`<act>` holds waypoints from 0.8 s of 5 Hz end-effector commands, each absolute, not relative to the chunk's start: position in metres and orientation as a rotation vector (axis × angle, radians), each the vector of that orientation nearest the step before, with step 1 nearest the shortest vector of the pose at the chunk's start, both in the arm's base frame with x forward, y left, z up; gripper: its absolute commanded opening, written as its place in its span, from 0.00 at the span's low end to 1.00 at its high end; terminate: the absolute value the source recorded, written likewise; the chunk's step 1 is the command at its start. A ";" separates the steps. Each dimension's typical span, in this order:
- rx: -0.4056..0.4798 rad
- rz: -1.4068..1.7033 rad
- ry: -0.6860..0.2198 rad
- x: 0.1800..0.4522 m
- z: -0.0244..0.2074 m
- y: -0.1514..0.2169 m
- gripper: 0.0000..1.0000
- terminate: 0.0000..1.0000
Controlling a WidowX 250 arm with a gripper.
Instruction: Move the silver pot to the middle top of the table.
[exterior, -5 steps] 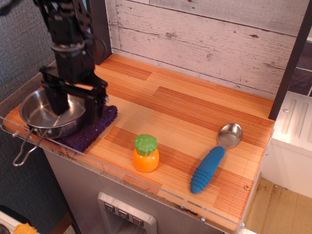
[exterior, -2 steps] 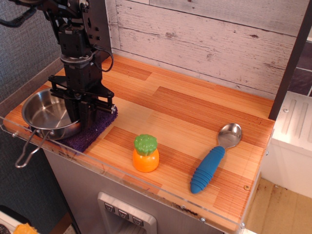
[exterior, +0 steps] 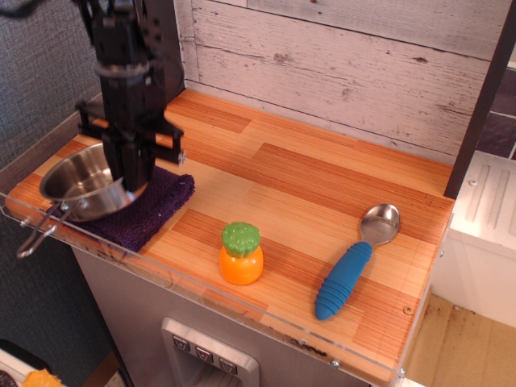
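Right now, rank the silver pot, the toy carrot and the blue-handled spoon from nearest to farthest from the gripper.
1. silver pot, at the gripper, far left over the purple cloth.
2. toy carrot, front middle.
3. blue-handled spoon, front right, farthest.
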State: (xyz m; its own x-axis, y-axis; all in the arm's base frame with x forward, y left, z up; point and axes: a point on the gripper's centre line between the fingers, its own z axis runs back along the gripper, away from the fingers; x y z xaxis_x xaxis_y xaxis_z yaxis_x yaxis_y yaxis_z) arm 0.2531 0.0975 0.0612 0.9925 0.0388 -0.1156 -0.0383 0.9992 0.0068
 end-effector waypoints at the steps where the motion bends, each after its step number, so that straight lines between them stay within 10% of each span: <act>1: -0.014 -0.015 0.043 0.282 0.108 0.049 0.00 0.00; 4: -0.069 -0.118 0.000 0.347 0.085 -0.028 0.00 0.00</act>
State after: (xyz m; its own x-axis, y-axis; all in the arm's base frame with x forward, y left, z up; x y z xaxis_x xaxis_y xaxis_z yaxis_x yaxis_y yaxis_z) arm 0.3468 -0.0277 0.0637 0.9913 -0.1184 -0.0571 0.1143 0.9909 -0.0709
